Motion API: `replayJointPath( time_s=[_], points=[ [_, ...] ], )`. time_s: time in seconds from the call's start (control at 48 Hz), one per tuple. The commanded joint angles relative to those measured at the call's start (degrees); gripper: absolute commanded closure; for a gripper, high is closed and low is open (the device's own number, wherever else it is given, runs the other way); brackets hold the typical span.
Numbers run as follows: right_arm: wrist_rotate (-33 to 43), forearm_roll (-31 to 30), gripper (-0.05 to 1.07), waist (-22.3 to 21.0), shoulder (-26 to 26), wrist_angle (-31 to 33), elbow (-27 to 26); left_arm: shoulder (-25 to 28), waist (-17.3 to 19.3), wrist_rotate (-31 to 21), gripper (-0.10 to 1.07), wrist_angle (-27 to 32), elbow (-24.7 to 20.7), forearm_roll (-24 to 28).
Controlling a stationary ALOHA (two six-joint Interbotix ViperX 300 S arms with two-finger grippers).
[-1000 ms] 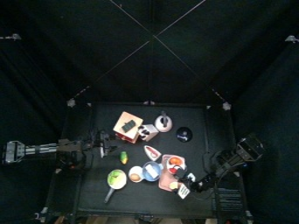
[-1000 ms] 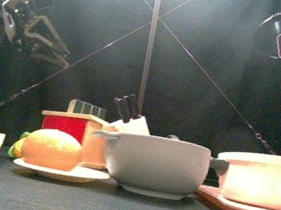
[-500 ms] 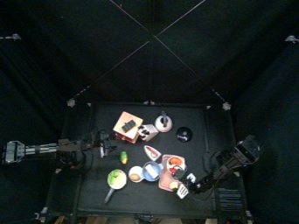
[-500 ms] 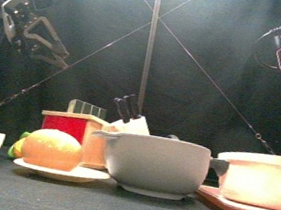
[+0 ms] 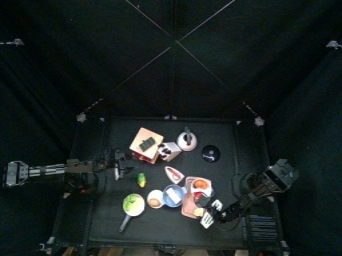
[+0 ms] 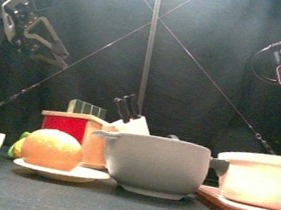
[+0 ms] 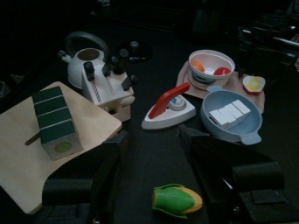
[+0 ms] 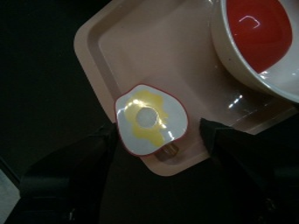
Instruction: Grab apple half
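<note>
The apple half [image 8: 149, 120], cut face up with a yellow core, is seen lying flat on a pink tray [image 8: 128, 44] close to one of the tray's corners; the tray is set by the front edge of the bench [image 5: 230, 135], toward the front right corner. A white bowl with red and orange food inside [image 8: 263, 35] is carried on the same tray, near the apple half but not touching it. The right pincer [image 8: 158, 162] is held above the apple half with its jaws spread wide, nothing gripped. The left pincer [image 7: 158, 171] is found near the bench's left edge, its jaws likewise spread and empty, above a yellow-green fruit [image 7: 176, 199]. Beyond it a kettle [image 7: 82, 57] and a blue bowl [image 7: 233, 115] can be made out
</note>
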Motion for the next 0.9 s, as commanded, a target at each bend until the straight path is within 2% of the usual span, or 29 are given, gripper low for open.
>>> replayJointPath(
  time_s=[0.0,0.875],
  points=[
    [-0.09,-0.35,0.00,-0.18,-0.70,-0.09,-1.05,0.09,0.09,0.09,0.11,-0.26,-0.70,0.00],
    [-0.09,-2.72,0.01,-1.49,0.88,-3.25,-0.88,0.09,0.09,0.09,0.11,-0.18,-0.62,0.00]
  ],
)
